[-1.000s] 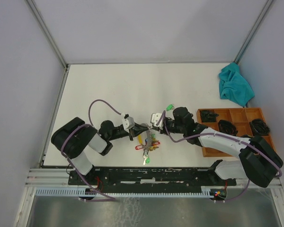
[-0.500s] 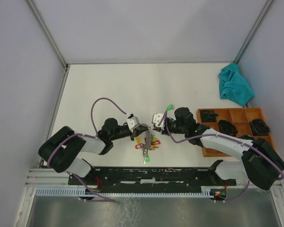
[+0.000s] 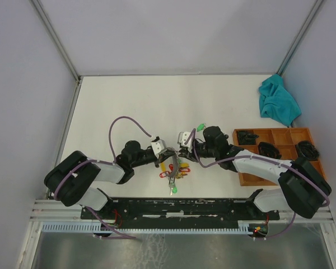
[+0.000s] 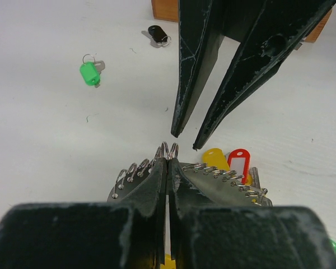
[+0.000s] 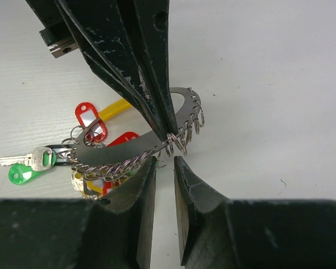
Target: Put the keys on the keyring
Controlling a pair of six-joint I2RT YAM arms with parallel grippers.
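**Top external view: one keyring (image 3: 175, 166) being pinched, two loose keys waiting**

The keyring is sitting close to the desk's (image 3: 129, 101) near edge, about midway along it. The left gripper (image 4: 167, 162) is clamping its jaws flat on the metal rim. The right gripper (image 5: 163, 162) is hovering just beside that rim with a narrow gap, gripping nothing. Farther in, a green key (image 4: 89, 74) and a black key (image 4: 157, 35) are lying apart from each other. Since a second ago, the left arm's elbow has been swinging toward the left edge.
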